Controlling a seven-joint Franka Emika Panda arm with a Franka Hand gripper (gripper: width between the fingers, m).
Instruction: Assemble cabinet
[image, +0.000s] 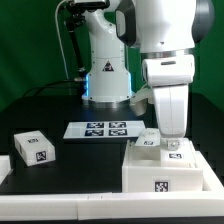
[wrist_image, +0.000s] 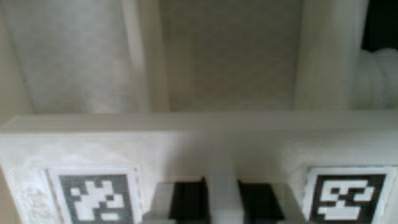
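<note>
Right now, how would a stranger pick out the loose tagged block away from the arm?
Start at the marker board in the middle of the black table. Toward the exterior view's left of it lies the white block, one tag on top. Unlike the small block, it lies far from the gripper.

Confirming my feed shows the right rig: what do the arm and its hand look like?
The arm is white, with rounded glossy links and dark joint seams. A blue light glows on its base, with black cables beside it. The hand is a white boxy block with two dark fingers.
</note>
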